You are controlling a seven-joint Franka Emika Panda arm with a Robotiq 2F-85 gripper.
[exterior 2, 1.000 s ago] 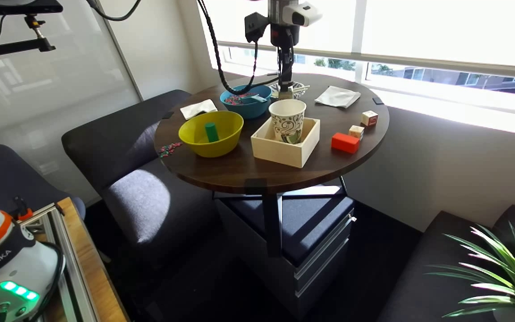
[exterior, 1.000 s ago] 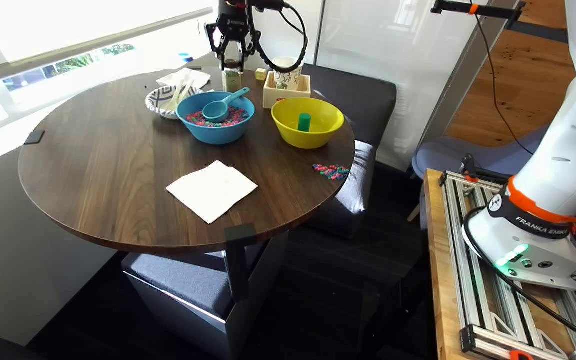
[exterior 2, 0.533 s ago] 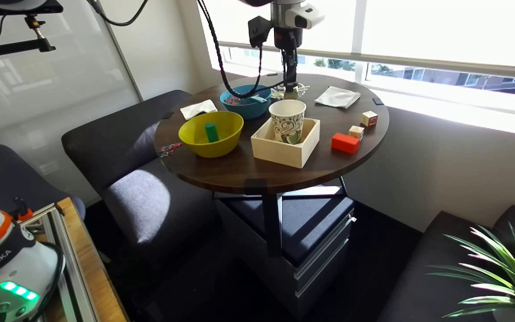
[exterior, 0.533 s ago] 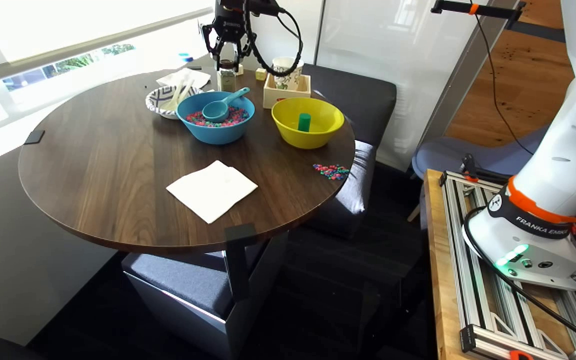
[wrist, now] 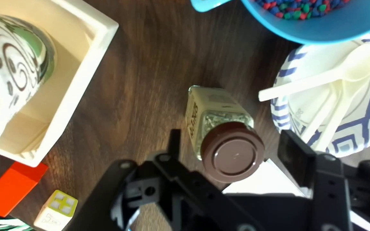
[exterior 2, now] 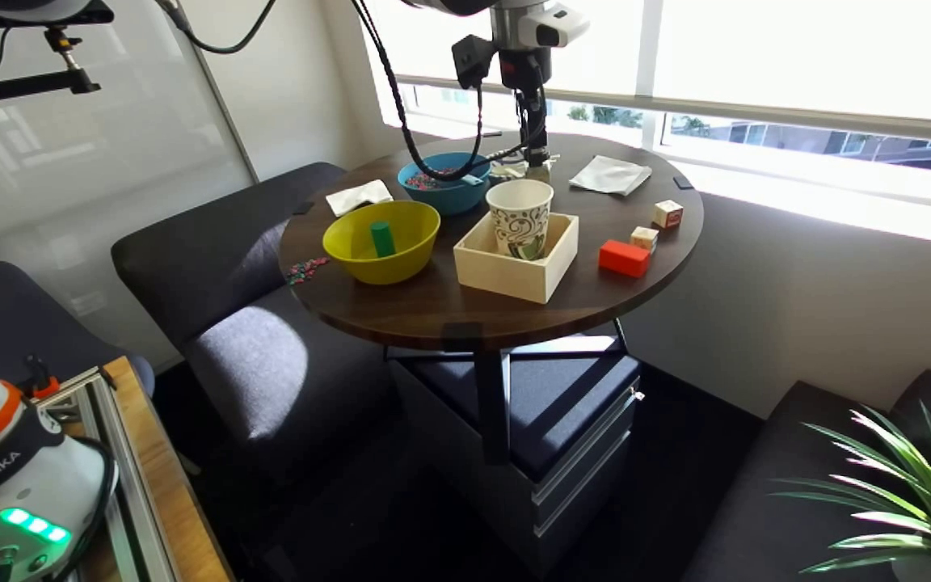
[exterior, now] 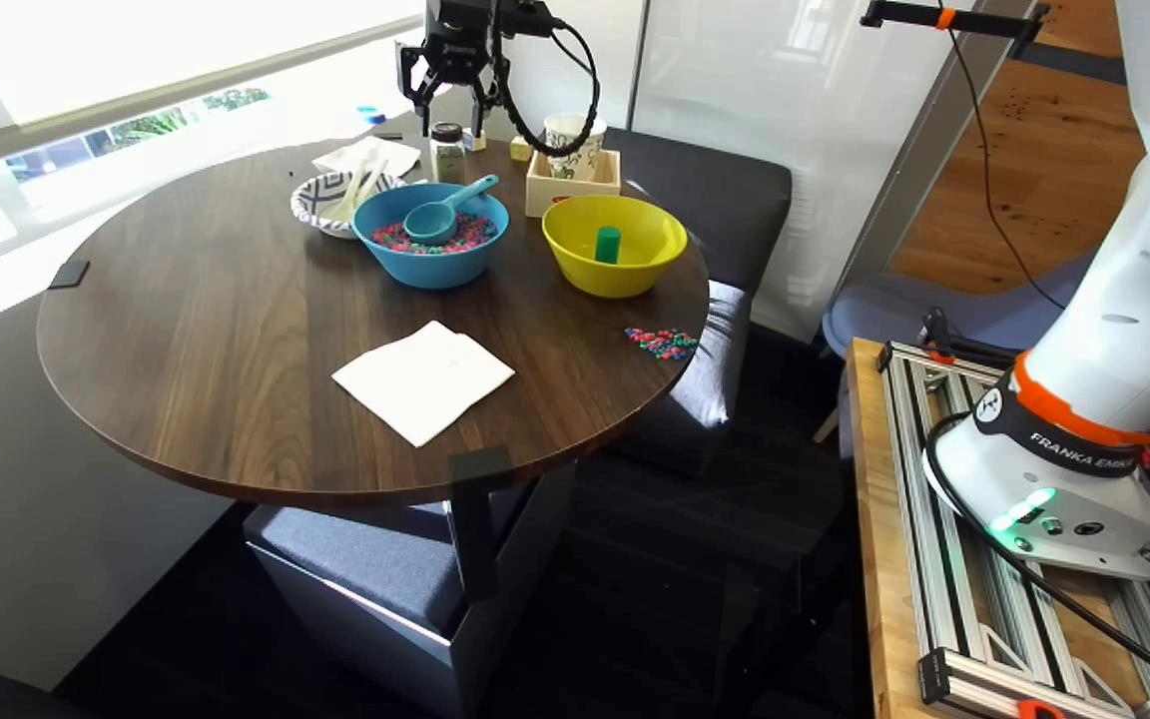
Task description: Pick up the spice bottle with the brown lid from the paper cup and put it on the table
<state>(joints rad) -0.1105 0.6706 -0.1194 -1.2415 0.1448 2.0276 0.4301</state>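
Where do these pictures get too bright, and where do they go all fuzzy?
In both exterior views, the blind glares almost white and light whitens part of the grey seat; in the wrist view, the dark gripper fingers look soft-edged, while the spice bottle's lid looks clearer.

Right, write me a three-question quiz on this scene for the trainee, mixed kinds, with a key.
1. True or false: the spice bottle stands upright on the table, and the gripper is open.

2. Choose one. The paper cup stands in:
A. the yellow bowl
B. the wooden box
C. the patterned bowl

3. Fill in: besides coloured bits, the blue bowl holds a ____, its handle reaching past the rim.

Key: 1 true; 2 B; 3 scoop.
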